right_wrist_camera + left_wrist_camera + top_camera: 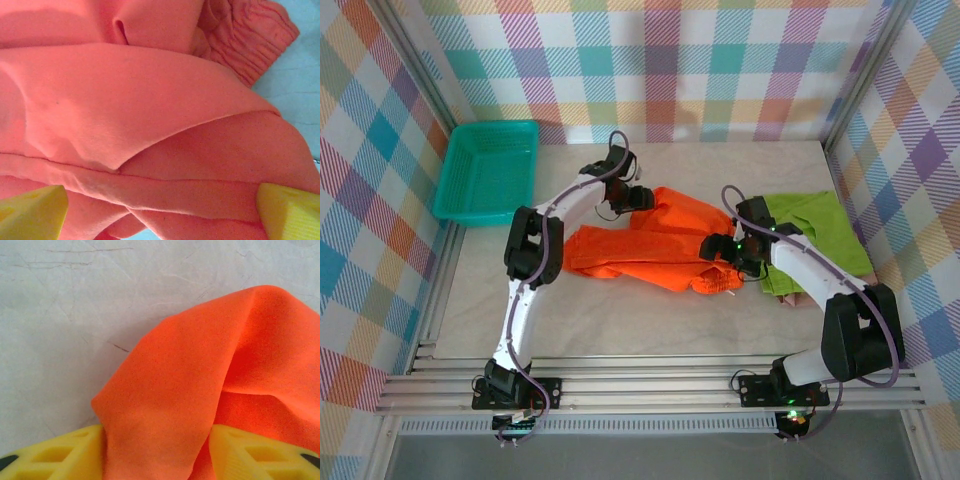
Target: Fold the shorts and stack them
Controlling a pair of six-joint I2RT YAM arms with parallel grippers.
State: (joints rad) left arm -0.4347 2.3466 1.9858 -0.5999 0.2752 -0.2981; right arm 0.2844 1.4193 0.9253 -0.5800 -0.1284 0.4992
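The orange shorts (650,255) lie crumpled across the middle of the table. The lime green shorts (820,235) lie to their right, with a strip of pink cloth (783,297) showing at their near edge. My left gripper (636,199) is at the far edge of the orange shorts. In the left wrist view my left gripper (156,436) has a raised fold of the orange shorts (170,390) between its yellow fingers (60,452), touching both. My right gripper (733,260) is above the right end of the orange shorts. In the right wrist view my right gripper (160,192) stands wide open over layered folds, with the elastic waistband (250,45) beyond.
A teal mesh basket (488,170) stands at the back left corner. Checked walls close in the table on three sides. Bare tabletop (620,320) runs along the near side, up to the metal rails by the arm bases.
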